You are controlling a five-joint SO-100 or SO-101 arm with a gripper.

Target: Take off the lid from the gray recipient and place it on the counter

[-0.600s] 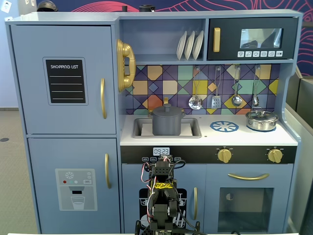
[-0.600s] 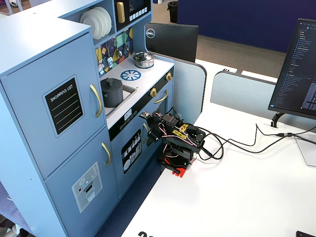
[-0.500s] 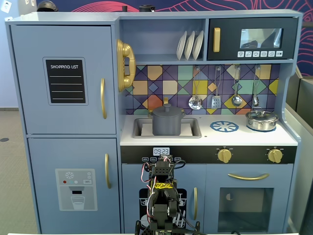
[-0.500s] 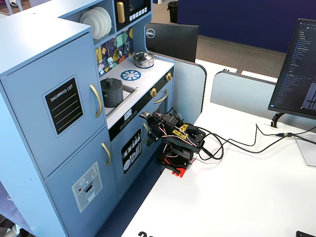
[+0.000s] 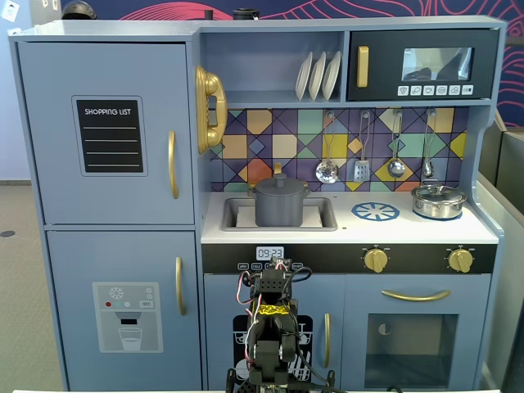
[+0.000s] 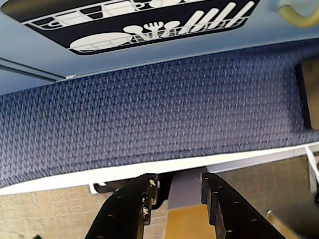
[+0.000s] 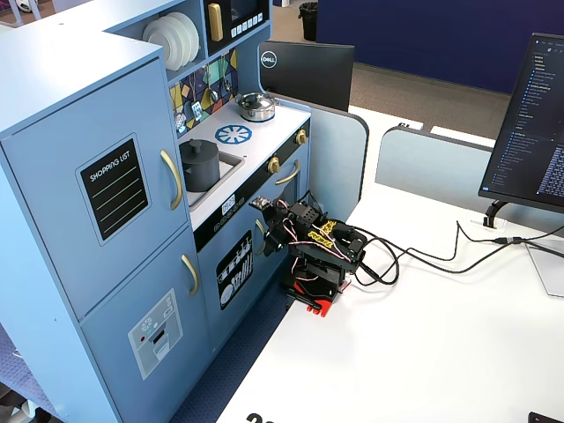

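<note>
Blue toy kitchen, lid (image 5: 279, 184) on gray recipient (image 5: 280, 209) in sink, wrist view alone shows end effector (image 6: 178, 190) released

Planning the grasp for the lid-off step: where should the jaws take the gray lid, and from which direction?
Probably the small central knob of the lid: the disc lies flat and level on the gray pot, which sits in the sink, so its rim gives little purchase. Come straight down from above, jaws astride the knob. The gripper is open, folded low by the cabinet.
</note>
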